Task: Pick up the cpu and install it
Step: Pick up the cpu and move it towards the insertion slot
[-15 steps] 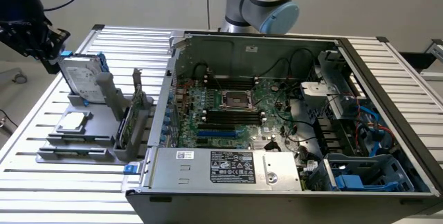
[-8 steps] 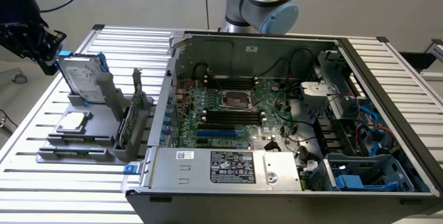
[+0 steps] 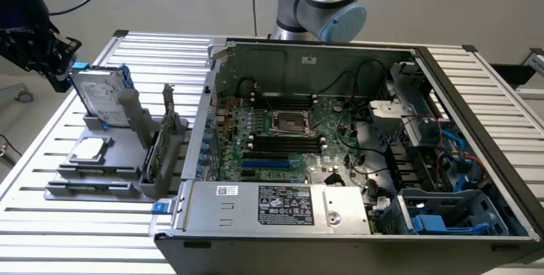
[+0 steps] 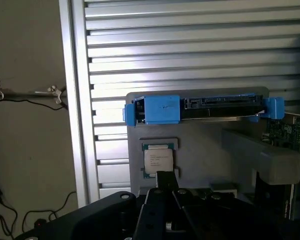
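The cpu (image 3: 91,149) is a small flat silvery square lying in a recess of the grey holder (image 3: 93,183), at the exterior view's left. In the wrist view the cpu (image 4: 158,160) shows its metal top with a pale green rim. My gripper (image 3: 58,65) hangs above and behind the holder, well apart from the cpu, next to the upright hard drive. Its black fingers (image 4: 166,181) are together and hold nothing. The green motherboard's metal-framed socket (image 3: 289,121) sits inside the open computer case (image 3: 200,128).
A silver hard drive in a blue bracket (image 3: 102,100) stands upright on the holder, just behind the cpu; its blue bracket (image 4: 157,109) also faces the wrist camera. A graphics card (image 3: 165,141) stands on edge beside the case. A ribbed metal table (image 3: 68,224) carries everything.
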Available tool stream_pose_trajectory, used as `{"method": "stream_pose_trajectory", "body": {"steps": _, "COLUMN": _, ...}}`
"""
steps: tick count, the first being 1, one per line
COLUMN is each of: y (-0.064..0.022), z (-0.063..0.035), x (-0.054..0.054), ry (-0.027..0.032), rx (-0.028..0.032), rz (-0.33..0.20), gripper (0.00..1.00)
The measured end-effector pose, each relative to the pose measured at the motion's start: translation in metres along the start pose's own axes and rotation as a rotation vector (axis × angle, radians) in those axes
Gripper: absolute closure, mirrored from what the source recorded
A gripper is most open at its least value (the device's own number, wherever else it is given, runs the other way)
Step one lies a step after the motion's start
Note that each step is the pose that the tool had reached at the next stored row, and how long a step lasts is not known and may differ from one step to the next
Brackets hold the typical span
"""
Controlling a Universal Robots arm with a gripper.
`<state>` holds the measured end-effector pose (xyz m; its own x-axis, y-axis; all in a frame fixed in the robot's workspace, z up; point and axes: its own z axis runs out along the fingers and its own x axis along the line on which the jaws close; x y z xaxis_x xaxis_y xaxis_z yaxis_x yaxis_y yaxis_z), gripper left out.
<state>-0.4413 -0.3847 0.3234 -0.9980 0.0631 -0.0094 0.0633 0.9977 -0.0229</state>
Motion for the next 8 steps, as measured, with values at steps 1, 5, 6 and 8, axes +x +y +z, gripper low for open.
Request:
{"method": "stream_pose_trajectory", "body": {"steps": 1, "y": 0.0, "z": 0.0, "x": 0.0, "ry": 0.0, "rx": 0.0, "rz": 0.0, "gripper": 0.88}}
{"method": "stream_pose_trajectory", "body": {"steps": 5, "y": 0.0, "z": 0.0, "x": 0.0, "ry": 0.0, "rx": 0.0, "rz": 0.0, "gripper": 0.76}}
{"method": "stream_pose_trajectory", "body": {"steps": 6, "y": 0.0, "z": 0.0, "x": 0.0, "ry": 0.0, "rx": 0.0001, "rz": 0.0, "gripper": 0.7}}
{"method": "stream_pose_trajectory", "body": {"steps": 8, "y": 0.0, "z": 0.0001, "x": 0.0, "ry": 0.0001, "rx": 0.0001, "rz": 0.0, "gripper": 0.58}}
